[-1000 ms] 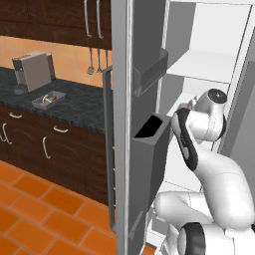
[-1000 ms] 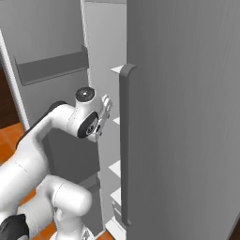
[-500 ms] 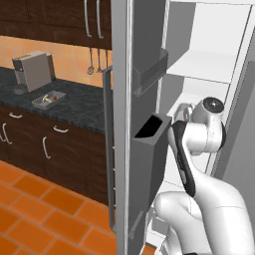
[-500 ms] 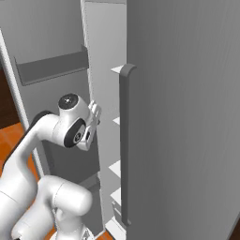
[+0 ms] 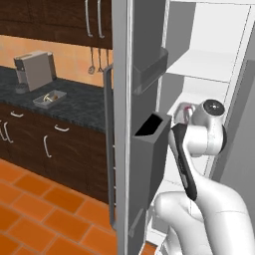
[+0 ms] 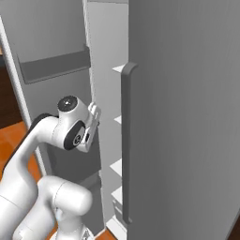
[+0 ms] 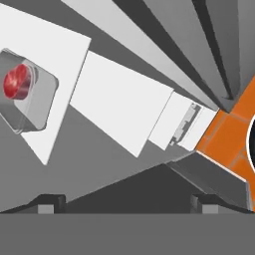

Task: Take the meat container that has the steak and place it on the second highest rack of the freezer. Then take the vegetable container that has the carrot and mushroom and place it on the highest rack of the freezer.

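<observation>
**Meat tray shelved, hand drawing back from the freezer**

Since the earlier pictures our arm has pulled back from the shelves and folded in toward the base, the wrist now sitting lower and nearer the door side in both base views. Our gripper (image 7: 127, 201) stands spread wide with nothing between its fingertips (image 7: 48, 203); in the right base view it (image 6: 94, 115) points into the gap beside the shelves.

From the hand view, the meat container (image 7: 26, 92) lies flat on a white rack (image 7: 60, 69), apart from us, with the steak (image 7: 16, 81) resting inside it. It sits close to the rack's front edge, but we judge it set down securely. We cannot tell from these pictures which rack it is.

The vegetable container (image 5: 49, 98) waits on the dark counter (image 5: 79, 102) beside the coffee machine (image 5: 35, 70), so the second half of the task is not yet begun.

Room is tight: the freezer (image 6: 187, 117) wall with its bar handle (image 6: 125, 140) stands on one side, and the open door (image 5: 124, 124) with its bins (image 5: 149, 144) on the other. We judge a straight withdrawal safest before swinging out toward the counter.
</observation>
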Motion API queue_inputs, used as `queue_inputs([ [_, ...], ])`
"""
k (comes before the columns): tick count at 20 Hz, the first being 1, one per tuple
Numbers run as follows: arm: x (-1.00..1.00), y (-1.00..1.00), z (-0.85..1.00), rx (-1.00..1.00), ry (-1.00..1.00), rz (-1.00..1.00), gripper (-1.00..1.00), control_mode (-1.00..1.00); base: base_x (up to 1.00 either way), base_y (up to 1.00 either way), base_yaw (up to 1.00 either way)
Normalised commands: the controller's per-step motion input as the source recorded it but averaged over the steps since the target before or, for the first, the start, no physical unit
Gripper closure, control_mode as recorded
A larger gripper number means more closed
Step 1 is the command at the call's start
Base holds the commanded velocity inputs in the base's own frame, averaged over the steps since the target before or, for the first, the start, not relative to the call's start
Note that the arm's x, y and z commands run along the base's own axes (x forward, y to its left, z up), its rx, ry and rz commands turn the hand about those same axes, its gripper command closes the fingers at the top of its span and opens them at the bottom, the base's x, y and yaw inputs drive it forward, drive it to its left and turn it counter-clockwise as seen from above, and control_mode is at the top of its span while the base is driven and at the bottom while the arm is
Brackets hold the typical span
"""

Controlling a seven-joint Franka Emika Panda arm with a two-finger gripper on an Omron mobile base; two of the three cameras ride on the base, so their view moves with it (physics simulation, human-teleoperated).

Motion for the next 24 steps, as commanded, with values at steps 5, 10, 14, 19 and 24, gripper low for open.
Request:
queue_inputs([
  [5,0.0,0.0,0.0,0.0,0.0,0.0,-1.0,1.0,-0.59,0.0,0.25],
  [10,0.0,0.0,0.0,0.0,0.0,0.0,-1.0,1.0,-0.6,0.02,0.77],
  [14,0.0,0.0,0.0,0.0,0.0,0.0,-1.0,1.0,-0.72,0.28,0.78],
  [19,0.0,0.0,0.0,0.0,0.0,0.0,-1.0,1.0,-0.86,0.56,0.69],
  [24,0.0,0.0,0.0,0.0,0.0,0.0,-1.0,1.0,-0.25,0.82,0.58],
])
